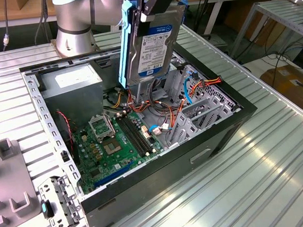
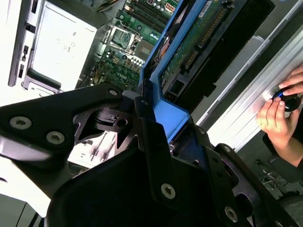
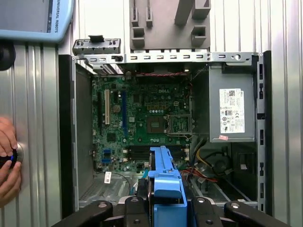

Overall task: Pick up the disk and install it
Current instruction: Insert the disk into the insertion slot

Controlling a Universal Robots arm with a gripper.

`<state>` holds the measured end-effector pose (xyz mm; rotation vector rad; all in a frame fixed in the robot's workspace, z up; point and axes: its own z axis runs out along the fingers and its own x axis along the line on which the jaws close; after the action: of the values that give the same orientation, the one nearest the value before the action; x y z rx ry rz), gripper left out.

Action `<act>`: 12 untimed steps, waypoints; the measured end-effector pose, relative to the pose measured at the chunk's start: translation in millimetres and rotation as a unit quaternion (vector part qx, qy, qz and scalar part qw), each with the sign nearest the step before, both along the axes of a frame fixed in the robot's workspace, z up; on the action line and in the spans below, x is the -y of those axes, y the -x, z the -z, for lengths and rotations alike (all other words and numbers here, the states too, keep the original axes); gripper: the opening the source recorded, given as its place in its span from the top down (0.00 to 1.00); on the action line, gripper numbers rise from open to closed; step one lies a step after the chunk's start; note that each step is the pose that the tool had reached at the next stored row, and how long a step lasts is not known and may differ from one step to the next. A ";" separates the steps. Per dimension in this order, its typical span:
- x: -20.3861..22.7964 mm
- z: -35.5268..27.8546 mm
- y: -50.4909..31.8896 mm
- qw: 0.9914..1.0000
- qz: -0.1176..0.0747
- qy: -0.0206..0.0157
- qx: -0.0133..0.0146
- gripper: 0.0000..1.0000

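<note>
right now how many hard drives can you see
1: the disk, gripped in the jaws, hanging over the open computer case. Others may be hidden inside it.

The arm (image 1: 74,23) holds its tool (image 1: 148,11) pointing down, clamped on the upper end of the disk (image 1: 150,49).

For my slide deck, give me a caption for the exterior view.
Gripper holds the disk upright above the open computer case, not yet installed.

Silver-grey cylindrical arm joint (image 1: 74,25), matte black angular claw (image 3: 165,208), round silver screws (image 2: 55,137)
</note>
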<state>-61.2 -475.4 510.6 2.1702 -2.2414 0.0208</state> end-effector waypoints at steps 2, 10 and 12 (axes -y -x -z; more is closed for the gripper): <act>5.6 0.1 0.0 1.000 0.000 0.000 0.000 0.63; 46.3 0.3 -0.2 1.000 0.000 0.000 0.000 0.63; 47.8 0.4 -4.5 1.000 0.000 0.000 0.000 0.63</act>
<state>-56.7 -523.3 510.2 2.1703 -2.2415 0.0207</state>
